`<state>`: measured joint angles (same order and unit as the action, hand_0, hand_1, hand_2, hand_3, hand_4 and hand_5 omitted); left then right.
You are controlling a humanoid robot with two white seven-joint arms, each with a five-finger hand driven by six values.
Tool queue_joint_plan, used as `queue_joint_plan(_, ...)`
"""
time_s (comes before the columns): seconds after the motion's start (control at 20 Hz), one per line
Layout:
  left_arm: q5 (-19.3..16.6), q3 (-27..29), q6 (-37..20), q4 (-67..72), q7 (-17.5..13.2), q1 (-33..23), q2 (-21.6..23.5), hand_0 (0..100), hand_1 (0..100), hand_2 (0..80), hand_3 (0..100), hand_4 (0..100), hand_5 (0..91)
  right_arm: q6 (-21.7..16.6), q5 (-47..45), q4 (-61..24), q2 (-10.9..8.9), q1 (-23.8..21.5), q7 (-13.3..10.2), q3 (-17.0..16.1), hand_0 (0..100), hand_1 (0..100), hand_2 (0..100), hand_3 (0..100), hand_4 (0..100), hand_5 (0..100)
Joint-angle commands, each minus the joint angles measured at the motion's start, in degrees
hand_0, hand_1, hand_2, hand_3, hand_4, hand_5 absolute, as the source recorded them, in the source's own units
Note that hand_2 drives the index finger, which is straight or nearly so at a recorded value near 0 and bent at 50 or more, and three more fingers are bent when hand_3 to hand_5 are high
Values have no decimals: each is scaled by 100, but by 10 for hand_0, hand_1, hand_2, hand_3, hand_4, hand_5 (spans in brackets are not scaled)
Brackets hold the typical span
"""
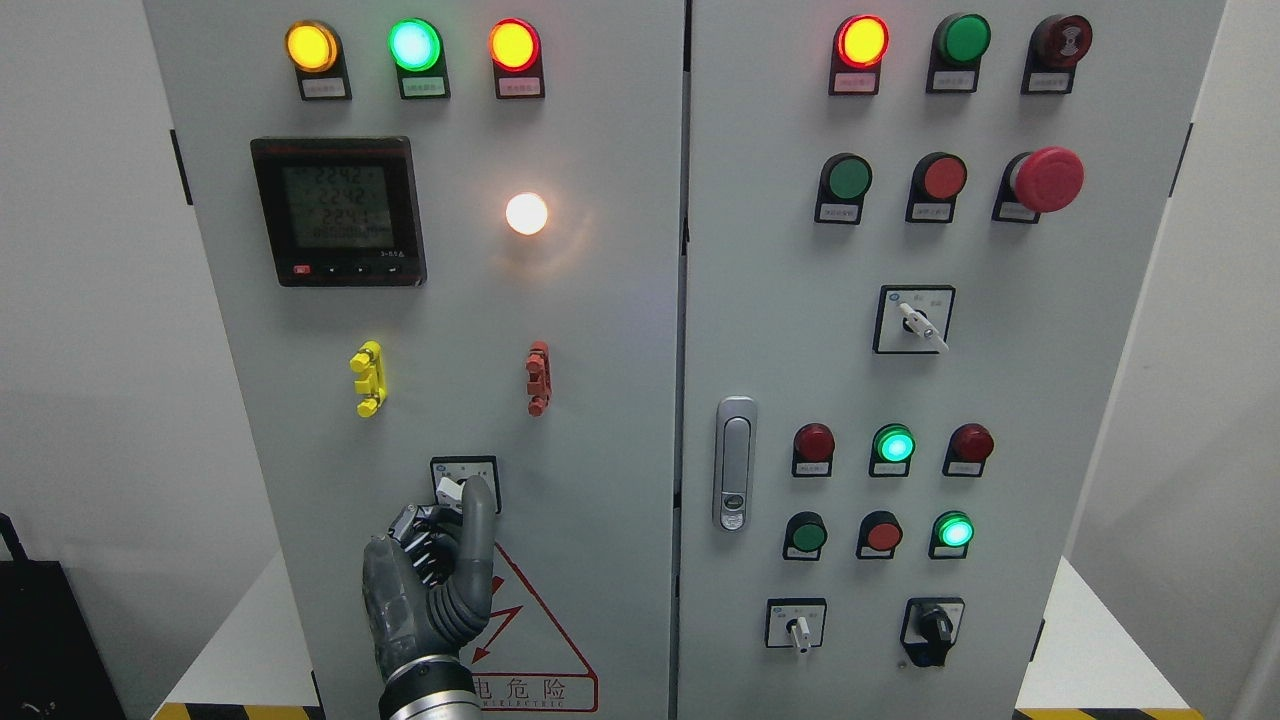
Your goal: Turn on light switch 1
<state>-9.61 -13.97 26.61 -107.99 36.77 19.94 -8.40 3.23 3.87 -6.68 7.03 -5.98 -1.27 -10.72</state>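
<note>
Grey cabinet point(600, 400) fills our view. Our left hand point(435, 570) reaches up from below; one finger pushes against the white knob of switch 1 point(463, 482), which sits at its tip. Above them a lamp point(526, 213) glows white.

My hand point(430, 580) – dark glossy plastic, ribbed rubbery fingers. Cabinet point(600, 400) – matt painted metal. Latch point(735, 463) shiny chrome. Buttons point(848, 178) glossy plastic.
</note>
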Motion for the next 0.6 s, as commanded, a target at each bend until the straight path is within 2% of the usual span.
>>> queue_joint_plan(0.0,-6,-71,2,-90,32,-78,22,64,370,633,1000,1000,884,2,0,0,0,0,-5,0,0,0,0,0,0,0)
queue_joint_plan(0.3,-23,-159,-33,-389,32,-420,49,23,381,635,1000,1000,885,2,0,0,0,0,-4,0,0,0,0,0,0,0)
queue_joint_plan(0.4,-14,-177,-252,-424,-21,-595,66,20,377,638,1000,1000,885,2,0,9,0,0,-4,0,0,0,0,0,0,0)
queue_joint_plan(0.55,-32,-168,-989,-416,-458,-990,128,10,361,642,1000,1000,886,2,0,0,0,0,4,0,0,0,0,0,0,0)
